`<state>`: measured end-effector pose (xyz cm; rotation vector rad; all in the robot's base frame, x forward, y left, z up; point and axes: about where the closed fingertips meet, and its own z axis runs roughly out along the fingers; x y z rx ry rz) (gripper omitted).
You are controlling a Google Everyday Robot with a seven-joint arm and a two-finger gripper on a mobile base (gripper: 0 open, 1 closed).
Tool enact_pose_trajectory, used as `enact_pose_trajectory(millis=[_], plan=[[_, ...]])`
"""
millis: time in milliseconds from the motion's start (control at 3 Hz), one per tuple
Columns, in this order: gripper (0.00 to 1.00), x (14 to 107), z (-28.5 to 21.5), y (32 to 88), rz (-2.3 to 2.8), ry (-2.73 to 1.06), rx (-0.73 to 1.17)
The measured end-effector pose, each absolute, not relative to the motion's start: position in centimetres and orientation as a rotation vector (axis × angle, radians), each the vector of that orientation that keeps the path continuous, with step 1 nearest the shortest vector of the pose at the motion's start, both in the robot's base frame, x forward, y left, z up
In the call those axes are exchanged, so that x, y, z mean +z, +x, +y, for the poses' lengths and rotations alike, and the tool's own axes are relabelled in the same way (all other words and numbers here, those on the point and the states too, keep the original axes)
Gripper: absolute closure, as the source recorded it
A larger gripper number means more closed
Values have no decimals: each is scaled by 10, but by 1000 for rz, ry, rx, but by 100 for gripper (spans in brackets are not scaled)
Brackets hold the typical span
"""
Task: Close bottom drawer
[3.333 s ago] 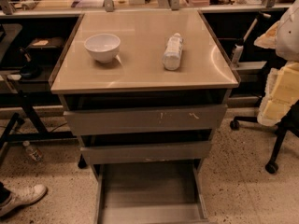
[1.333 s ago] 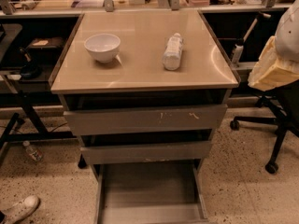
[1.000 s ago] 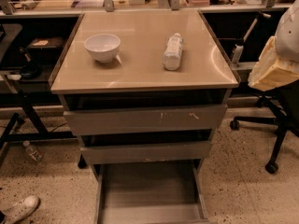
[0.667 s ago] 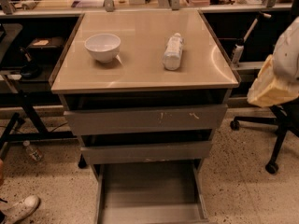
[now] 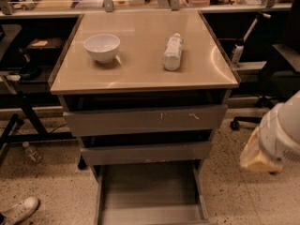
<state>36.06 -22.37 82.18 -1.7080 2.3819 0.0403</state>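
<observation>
The bottom drawer [image 5: 150,191] is the narrowest grey metal tray, low on the cabinet near the floor. It is pulled far out towards me and its inside shows empty. Its flat front [image 5: 152,215] lies at the lower edge of the view. Above it are the mid-width drawer front [image 5: 145,153] and the widest drawer front [image 5: 145,120] with pale scratches, both slightly out. My gripper [image 5: 257,154] shows as a beige end on a white arm at the right edge, to the right of the cabinet at the middle drawer's height, touching nothing.
A white bowl [image 5: 102,47] and a white bottle [image 5: 172,52] lying on its side rest on the tan cabinet top [image 5: 140,74]. An office chair base [image 5: 255,114] stands at the right. A plastic bottle [image 5: 32,152] and a shoe [image 5: 18,211] are on the floor at the left.
My arm has moved down along the right edge, from the height of the cabinet top to the height of the middle drawer. The drawers, bowl and bottle have not moved.
</observation>
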Motion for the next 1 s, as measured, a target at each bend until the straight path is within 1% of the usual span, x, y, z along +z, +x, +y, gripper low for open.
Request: enact_pose_trajectory(millis=[333,1000], plan=[[100,752,-232,316,2505,-1713,174],[100,727,-233,302,2533,-1728,218]])
